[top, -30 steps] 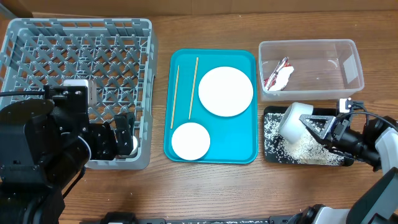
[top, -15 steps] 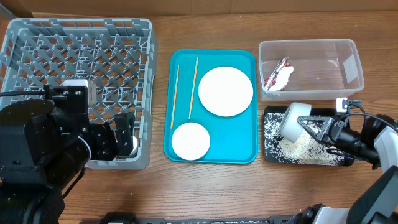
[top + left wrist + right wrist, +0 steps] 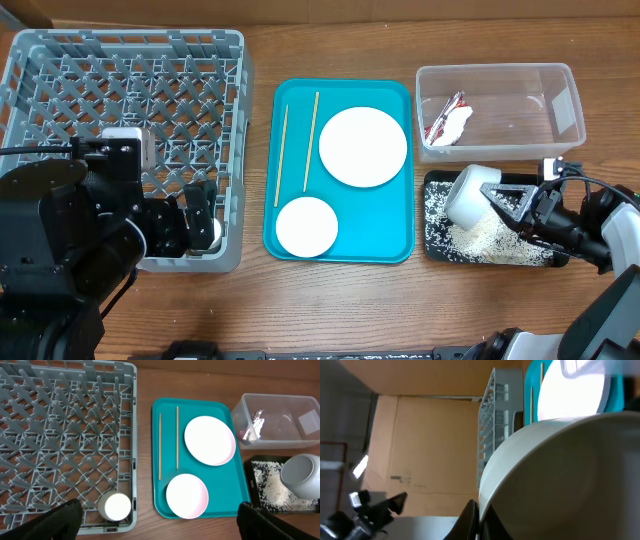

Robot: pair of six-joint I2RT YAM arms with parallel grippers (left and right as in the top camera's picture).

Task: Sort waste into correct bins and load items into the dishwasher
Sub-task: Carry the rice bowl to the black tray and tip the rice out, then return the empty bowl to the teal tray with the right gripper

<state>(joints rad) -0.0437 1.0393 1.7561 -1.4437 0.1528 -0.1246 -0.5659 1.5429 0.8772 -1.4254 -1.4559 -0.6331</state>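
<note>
My right gripper (image 3: 497, 201) is shut on the rim of a small white bowl (image 3: 468, 195), held tilted over the black tray (image 3: 433, 181) where loose rice (image 3: 492, 238) lies. In the right wrist view the bowl (image 3: 560, 470) fills the frame, its rim pinched between my fingers (image 3: 469, 519). The clear tub (image 3: 520, 112) holds the red wrapper with white tissue (image 3: 446, 122). My left gripper (image 3: 160, 525) hangs open over the near right corner of the grey dish rack (image 3: 130, 38), above a tiny white cup (image 3: 115, 505).
The teal tray (image 3: 390, 225) between rack and bins carries a round white plate (image 3: 362, 146), a second white bowl (image 3: 306, 227) and two chopsticks (image 3: 283, 155). My left arm's black body covers the rack's near left corner.
The right gripper and its bowl have stayed over the black tray. The left arm has not moved.
</note>
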